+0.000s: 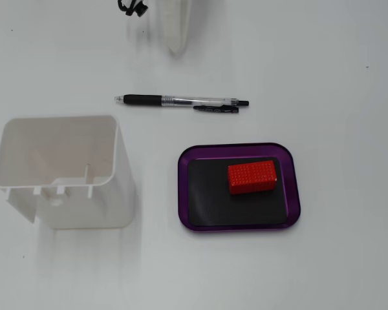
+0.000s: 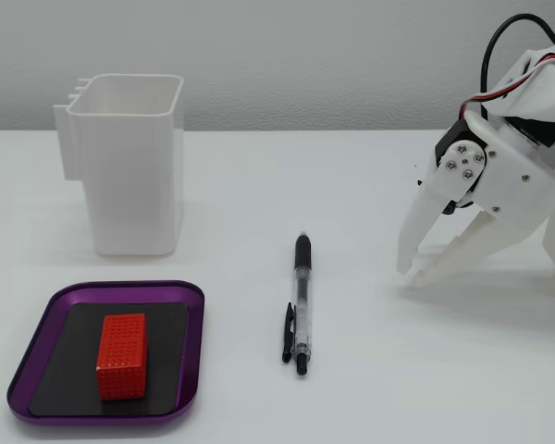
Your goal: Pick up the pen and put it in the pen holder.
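A pen (image 1: 181,101) with a black grip and a clear barrel lies flat on the white table; it also shows in the other fixed view (image 2: 301,301). The white pen holder (image 1: 58,169) stands upright and empty, away from the pen, and appears at the back left (image 2: 129,166) in the other fixed view. My white gripper (image 2: 413,275) hangs just above the table to the right of the pen, empty, its jaws a little apart. In the top-down fixed view only its blurred tip (image 1: 176,42) shows, beyond the pen.
A purple tray (image 1: 295,187) with a black mat holds a red block (image 1: 252,177), close beside the pen. It sits at the front left (image 2: 190,351) in the other fixed view, with the block (image 2: 122,354) on it. Black cables (image 1: 133,8) are at the top edge.
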Available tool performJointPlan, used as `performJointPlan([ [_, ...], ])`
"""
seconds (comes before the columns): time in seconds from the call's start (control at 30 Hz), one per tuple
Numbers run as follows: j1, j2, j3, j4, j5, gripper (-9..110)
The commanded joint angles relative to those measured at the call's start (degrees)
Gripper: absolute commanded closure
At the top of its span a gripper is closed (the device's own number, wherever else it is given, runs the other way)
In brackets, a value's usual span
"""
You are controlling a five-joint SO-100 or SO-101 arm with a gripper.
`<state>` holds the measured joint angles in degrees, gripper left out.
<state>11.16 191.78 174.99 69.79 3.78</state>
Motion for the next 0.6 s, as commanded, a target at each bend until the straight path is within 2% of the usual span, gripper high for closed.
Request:
performJointPlan([
  [0.0, -0.3, 5.9, 0.4, -0.1, -0.5, 102],
  [0.57, -0.3, 5.9, 0.4, -0.5, -0.5, 102],
])
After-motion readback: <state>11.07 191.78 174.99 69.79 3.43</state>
